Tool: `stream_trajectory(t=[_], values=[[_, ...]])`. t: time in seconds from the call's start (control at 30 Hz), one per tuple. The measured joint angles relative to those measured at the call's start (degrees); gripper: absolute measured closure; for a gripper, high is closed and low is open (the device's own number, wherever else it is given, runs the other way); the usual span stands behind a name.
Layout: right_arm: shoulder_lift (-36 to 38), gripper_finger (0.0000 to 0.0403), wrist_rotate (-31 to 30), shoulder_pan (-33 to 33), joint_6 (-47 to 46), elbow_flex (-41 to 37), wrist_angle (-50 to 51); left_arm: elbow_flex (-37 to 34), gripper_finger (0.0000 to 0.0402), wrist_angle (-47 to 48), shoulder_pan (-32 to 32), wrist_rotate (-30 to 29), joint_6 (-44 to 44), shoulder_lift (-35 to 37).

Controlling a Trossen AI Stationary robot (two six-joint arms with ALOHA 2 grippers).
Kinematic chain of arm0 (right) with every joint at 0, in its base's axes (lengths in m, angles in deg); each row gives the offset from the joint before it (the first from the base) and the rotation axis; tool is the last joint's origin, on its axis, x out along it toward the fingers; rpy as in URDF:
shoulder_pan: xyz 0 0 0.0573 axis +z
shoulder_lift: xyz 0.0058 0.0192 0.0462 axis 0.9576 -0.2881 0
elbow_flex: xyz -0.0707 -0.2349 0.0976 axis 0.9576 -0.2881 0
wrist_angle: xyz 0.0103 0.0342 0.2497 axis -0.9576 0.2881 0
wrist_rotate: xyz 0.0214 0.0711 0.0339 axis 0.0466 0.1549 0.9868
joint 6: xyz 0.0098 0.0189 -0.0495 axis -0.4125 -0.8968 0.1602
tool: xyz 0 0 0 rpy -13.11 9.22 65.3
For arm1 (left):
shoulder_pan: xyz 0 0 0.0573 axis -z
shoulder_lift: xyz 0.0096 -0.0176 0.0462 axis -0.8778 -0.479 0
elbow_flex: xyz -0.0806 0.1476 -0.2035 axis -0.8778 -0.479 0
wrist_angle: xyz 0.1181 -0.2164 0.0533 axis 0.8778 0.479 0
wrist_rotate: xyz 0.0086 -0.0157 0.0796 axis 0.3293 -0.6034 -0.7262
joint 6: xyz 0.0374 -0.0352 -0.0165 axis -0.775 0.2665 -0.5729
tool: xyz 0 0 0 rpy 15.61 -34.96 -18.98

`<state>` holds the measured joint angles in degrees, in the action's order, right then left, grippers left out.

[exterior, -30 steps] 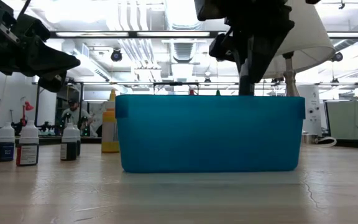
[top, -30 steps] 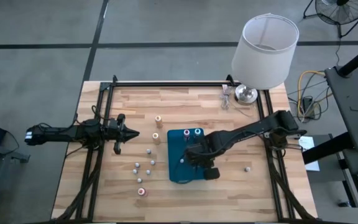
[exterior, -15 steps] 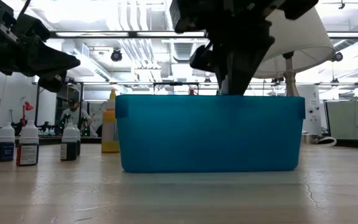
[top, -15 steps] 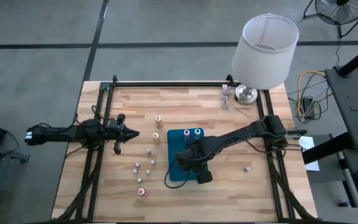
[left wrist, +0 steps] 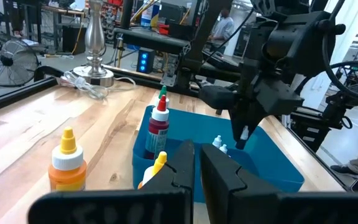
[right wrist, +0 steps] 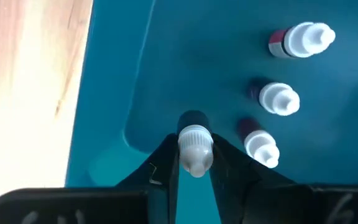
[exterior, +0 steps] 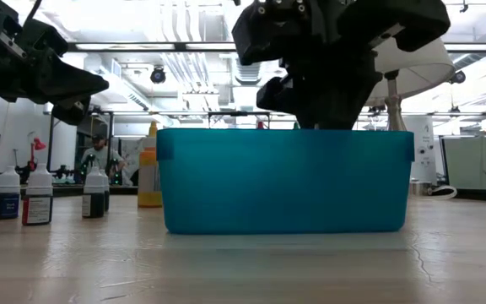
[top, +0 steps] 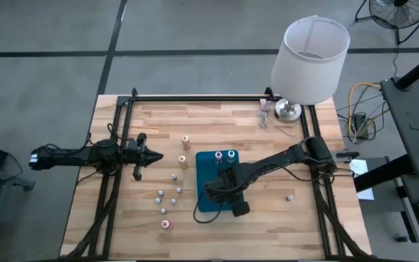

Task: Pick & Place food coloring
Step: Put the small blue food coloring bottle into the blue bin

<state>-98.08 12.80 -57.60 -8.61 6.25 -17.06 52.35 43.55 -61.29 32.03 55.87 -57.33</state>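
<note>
The right gripper (right wrist: pixel 195 163), clamped on a small white-capped food coloring bottle (right wrist: pixel 195 148), holds it inside the teal rectangular plastic tray (right wrist: pixel 166 74); next, lower, release beside the placed bottles, then withdraw.

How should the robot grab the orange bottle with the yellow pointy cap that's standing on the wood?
Grip the orange bottle around its round body, not the tapered cap, which would probably slip. It stands upright on the table, apart from the teal tray, so coming in level from the side looks best. The left gripper is near; the right gripper holds a small bottle.
</note>
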Motion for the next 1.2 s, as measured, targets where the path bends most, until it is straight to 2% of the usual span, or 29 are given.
stream_trajectory(t=[0.6, 1.2], values=[[0.0, 0.0343, 0.0, -0.9, 37.7, -0.8, -4.9, 0.0, 0.0402, 0.0, 0.0, 0.0, 0.0, 0.0], [-0.1, 0.0342, -0.6, -0.9, 43.3, -5.7, -6.9, 0.0, 0.0402, 0.0, 0.0, 0.0, 0.0, 0.0]])
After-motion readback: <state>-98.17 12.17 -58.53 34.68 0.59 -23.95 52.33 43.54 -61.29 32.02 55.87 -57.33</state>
